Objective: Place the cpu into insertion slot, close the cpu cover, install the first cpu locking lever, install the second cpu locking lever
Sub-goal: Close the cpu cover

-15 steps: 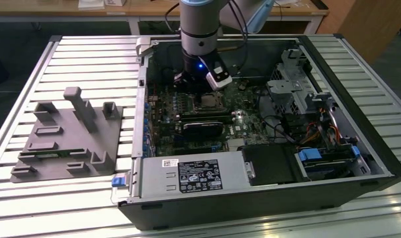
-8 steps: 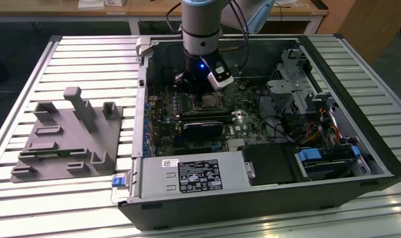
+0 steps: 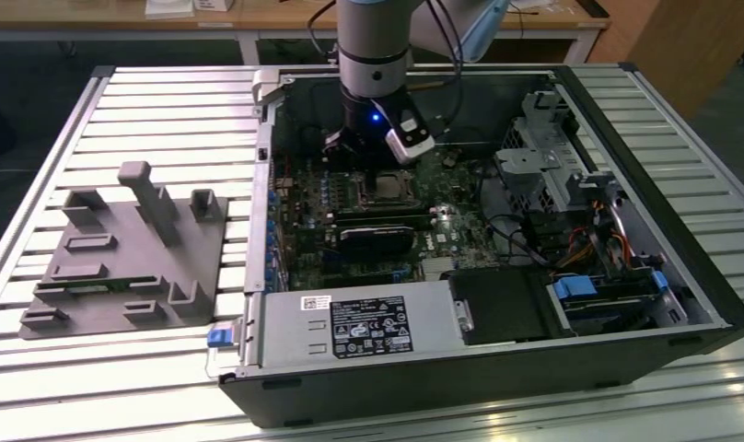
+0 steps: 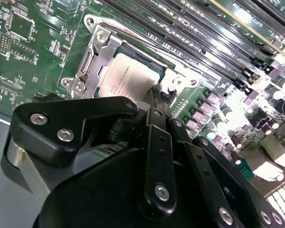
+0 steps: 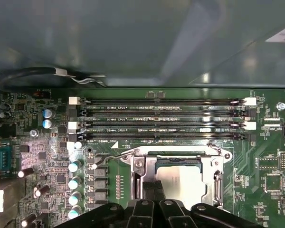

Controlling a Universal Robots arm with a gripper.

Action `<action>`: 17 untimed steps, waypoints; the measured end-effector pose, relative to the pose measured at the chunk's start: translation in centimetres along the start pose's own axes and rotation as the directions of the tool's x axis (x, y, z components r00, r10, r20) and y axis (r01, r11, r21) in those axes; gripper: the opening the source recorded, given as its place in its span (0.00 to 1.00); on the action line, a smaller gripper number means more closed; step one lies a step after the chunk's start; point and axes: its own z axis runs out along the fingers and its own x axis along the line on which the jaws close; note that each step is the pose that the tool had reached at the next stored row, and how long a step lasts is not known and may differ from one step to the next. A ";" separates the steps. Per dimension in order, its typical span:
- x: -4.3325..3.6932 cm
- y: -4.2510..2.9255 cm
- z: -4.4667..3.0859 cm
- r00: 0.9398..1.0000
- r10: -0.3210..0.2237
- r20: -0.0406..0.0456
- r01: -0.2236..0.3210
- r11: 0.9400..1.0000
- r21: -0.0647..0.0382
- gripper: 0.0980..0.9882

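Count: one chip (image 5: 183, 179), one socket (image 3: 381, 189), one cover (image 5: 213, 167), two wire levers (image 5: 115, 155) and four long memory slots (image 5: 161, 113), all on one green circuit board (image 5: 270, 180) inside an open computer case (image 3: 673, 239).

Chip: it is seated in the socket, lying flat with its dull silver top facing up. It is square and has no long axis. Its edges run parallel to the memory slots beside the socket.

Cover: the silvery frame lies down over the socket, and the chip top shows through its window. The bent end of one wire lever stands out from the socket corner on the side nearest the memory slots.

Arm: in the exterior view, one arm (image 3: 375, 64) stands upright over the socket, wrist pointing straight down into the case.

Gripper (image 5: 154, 191): in both wrist views, the two black fingers (image 4: 155, 102) are pressed together, tips at the socket edge nearest the row of capacitors. Whether they touch the cover cannot be told.
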 end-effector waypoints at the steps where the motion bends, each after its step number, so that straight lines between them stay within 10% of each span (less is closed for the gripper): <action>1: 0.00 0.00 -0.13 1.000 0.000 0.000 0.000 1.000 0.000 0.01; 17: -0.36 0.02 -0.55 1.000 0.000 0.000 0.000 1.000 0.000 0.01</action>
